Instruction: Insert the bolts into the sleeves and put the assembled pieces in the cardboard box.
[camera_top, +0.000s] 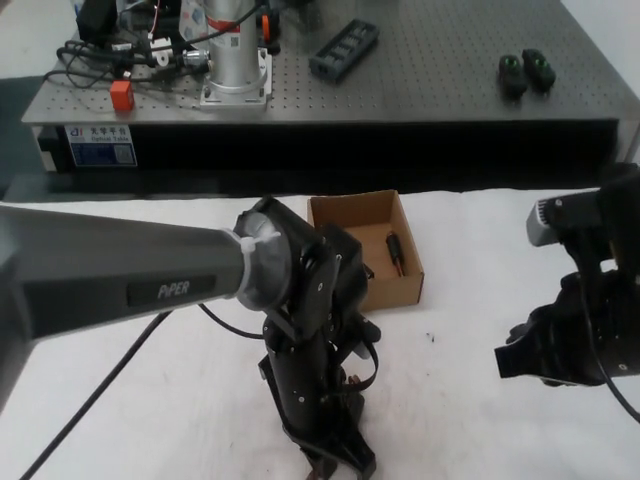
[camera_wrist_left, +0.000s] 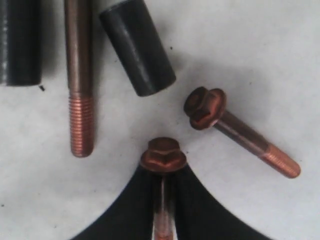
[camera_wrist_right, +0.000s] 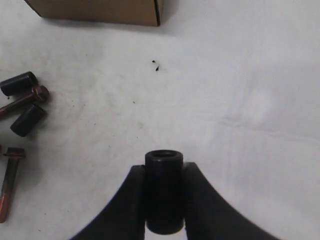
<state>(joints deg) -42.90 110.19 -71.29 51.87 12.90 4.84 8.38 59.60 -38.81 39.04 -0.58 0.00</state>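
My left gripper (camera_wrist_left: 163, 176) is shut on a copper bolt (camera_wrist_left: 163, 156), whose hex head sticks out past the fingertips just above the white cloth. Two more copper bolts (camera_wrist_left: 79, 85) (camera_wrist_left: 240, 132) and two black sleeves (camera_wrist_left: 137, 47) (camera_wrist_left: 20, 40) lie loose right beyond it. My right gripper (camera_wrist_right: 164, 171) is shut on an upright black sleeve (camera_wrist_right: 164, 195), with its open bore facing the camera. In the high view the left gripper (camera_top: 335, 452) points down near the front edge, and the right arm (camera_top: 560, 350) is low at the right. The cardboard box (camera_top: 330, 212) holds at least two dark assembled pieces (camera_top: 396, 250).
The right wrist view shows loose sleeves (camera_wrist_right: 18, 83) (camera_wrist_right: 28, 120) and bolts (camera_wrist_right: 25, 99) (camera_wrist_right: 10, 182) off to one side, and the box corner (camera_wrist_right: 100, 10) farther off. Behind the white cloth stands a raised perforated metal bench (camera_top: 420, 90) with a metal post (camera_top: 235, 50) and cables.
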